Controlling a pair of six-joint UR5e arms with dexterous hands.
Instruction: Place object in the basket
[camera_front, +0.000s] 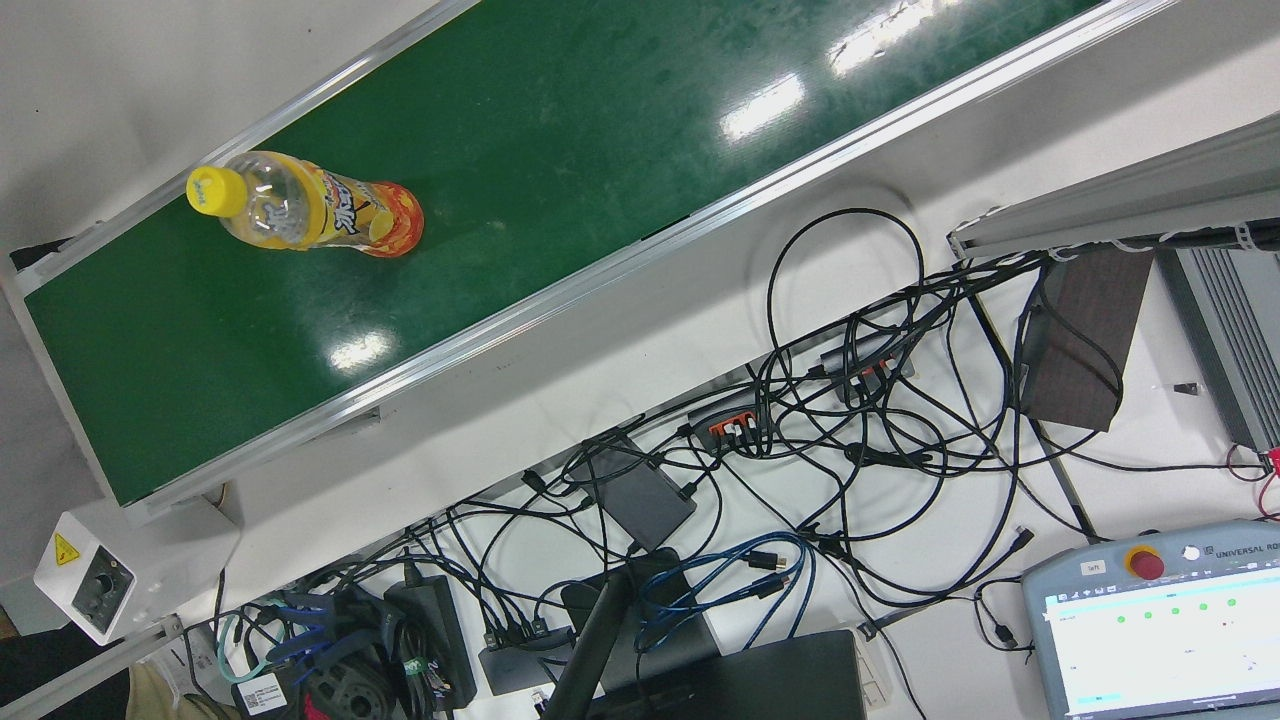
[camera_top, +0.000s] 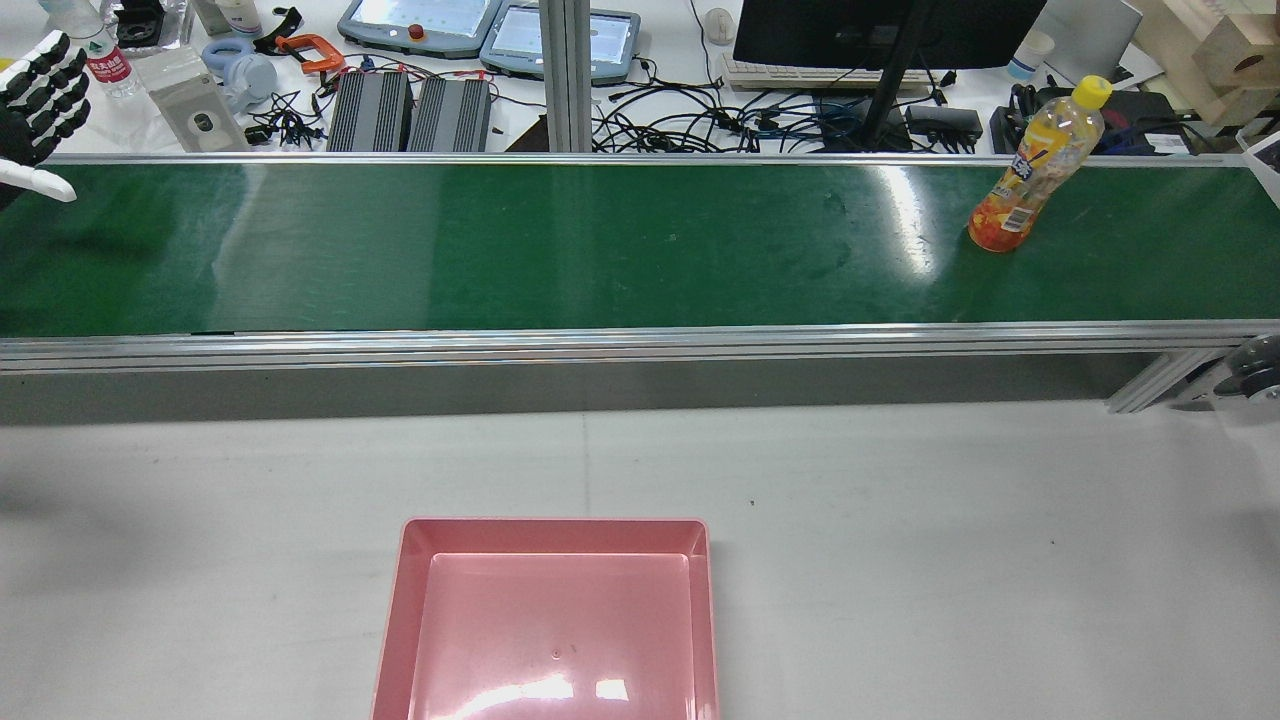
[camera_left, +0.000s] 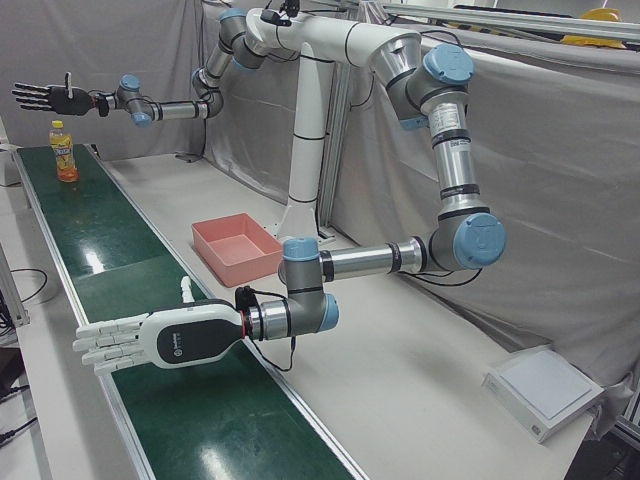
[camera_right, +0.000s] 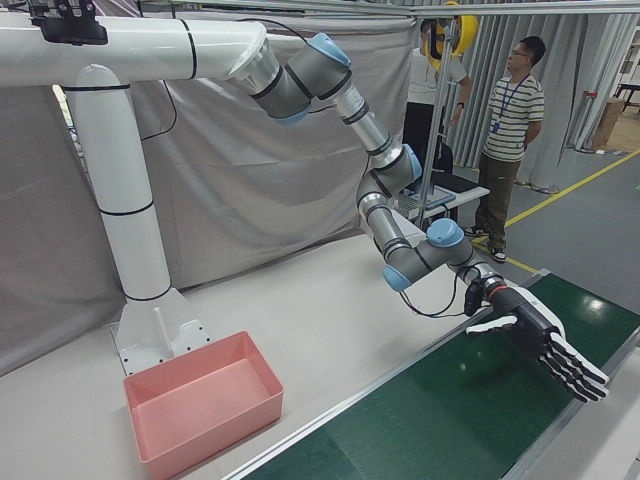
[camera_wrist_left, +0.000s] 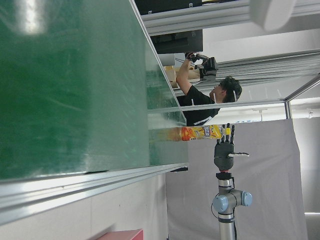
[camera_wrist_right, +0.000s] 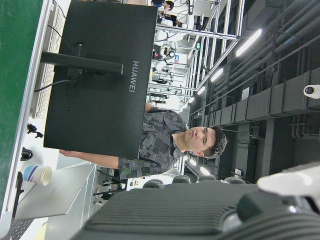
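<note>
One bottle was seen upright on the belt, near the spread, empty right hand; the left hand, likewise empty, was far away. Light, slippery plastic is judged; the middle should be grasped.

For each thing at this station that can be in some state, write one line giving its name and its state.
Bottle: upright on the belt, cap on, not held.
Basket: empty, on the white table.
Belt: carrying only the bottle.
Left hand: open, fingers spread over the belt, holding nothing.
Right hand: open, raised near the bottle, holding nothing.
</note>
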